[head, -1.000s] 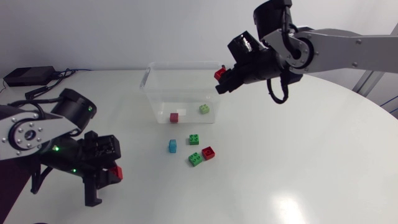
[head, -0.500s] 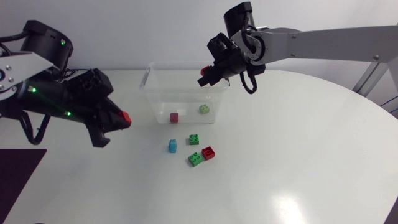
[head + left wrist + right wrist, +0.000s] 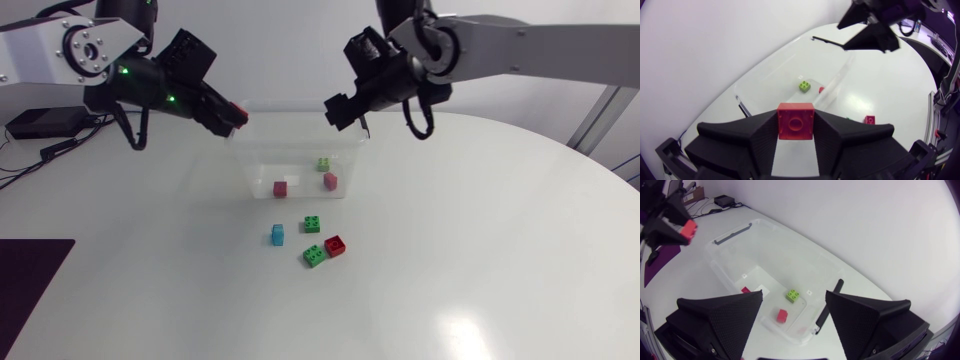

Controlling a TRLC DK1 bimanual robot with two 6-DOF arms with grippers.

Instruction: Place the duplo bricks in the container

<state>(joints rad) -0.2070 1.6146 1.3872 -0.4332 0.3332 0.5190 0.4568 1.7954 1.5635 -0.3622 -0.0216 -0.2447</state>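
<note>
Table: white round top, bearing the tub and four loose bricks
Container: we record a clear plastic tub, uncovered, at the far middle of the table, with a black clip at its short end
Left gripper: clenched on the held red brick, one finger pressed to each flank; it hangs above the table at the tub's left end, close by the rim, and we cannot tell whether the brick is over the rim or just outside it
Right gripper: released, fingers spread wide with nothing between them; it hangs above the tub's right end, with the tub floor below it
Tub contents: three bricks on the floor, all apart; lime brick toward the far right, pink-red brick just in front of it near the right wall, dark red brick to their left by the near wall
Loose bricks: on the table just in front of the tub; light blue brick, upper green brick near it, lower green brick touching the loose red brick
Markings: small white stickers on the tub; any print is too small for us to read
</note>
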